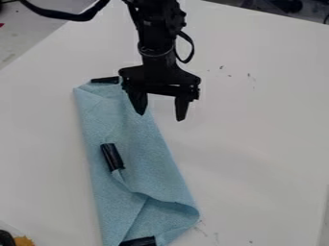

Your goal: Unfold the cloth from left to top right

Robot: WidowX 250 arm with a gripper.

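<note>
The gripper hangs over the upper right edge of the cloth, its two fingers apart with nothing held between them. The finger on the left of the picture overlaps the cloth in view, and the other one is over the white table. A light blue cloth lies folded in a long slanted shape on the left half of the table. Black clips or tape pieces mark it: one at the top, one near the middle and one at the bottom. A folded flap with a raised crease shows in its lower part.
The white table extends to the right of the cloth, with small dark marks on its surface. A black and orange-yellow object is at the lower left corner. The table's far edge runs along the top right.
</note>
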